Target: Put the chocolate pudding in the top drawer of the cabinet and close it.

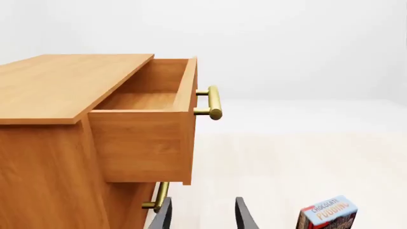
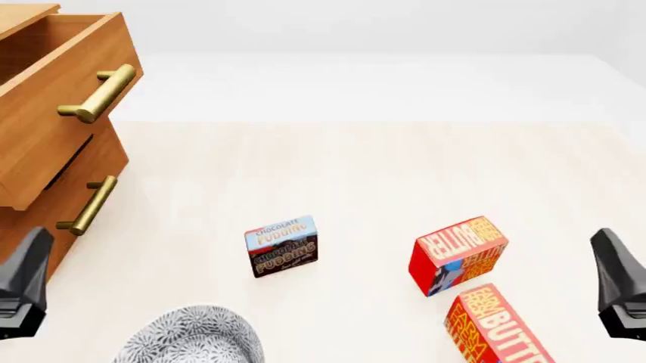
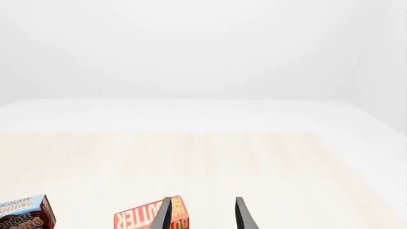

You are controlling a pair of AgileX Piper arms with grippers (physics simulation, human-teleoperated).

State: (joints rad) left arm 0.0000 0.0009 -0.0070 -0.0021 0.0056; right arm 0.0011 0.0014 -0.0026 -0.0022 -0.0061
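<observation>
The chocolate pudding point(image 2: 281, 246) stands on the table near the middle, a small box with a light blue top and a dark brown front; it also shows in the left wrist view point(image 1: 327, 213) and the right wrist view point(image 3: 22, 215). At the far left the orange-brown cabinet point(image 2: 41, 197) has its top drawer point(image 2: 51, 83) pulled out, its inside bare point(image 1: 137, 101), with a brass handle point(image 2: 96, 94). My left gripper point(image 2: 26, 291) is open by the cabinet's lower front, well left of the pudding. Far to the pudding's right, my right gripper point(image 2: 618, 283) is also open and holds nothing.
Two red-and-yellow butter boxes point(image 2: 458, 255) point(image 2: 495, 329) lie right of the pudding, close to my right gripper. A grey patterned bowl point(image 2: 192, 336) sits at the near edge, left of centre. The lower drawer is shut, with its own brass handle point(image 2: 86, 206).
</observation>
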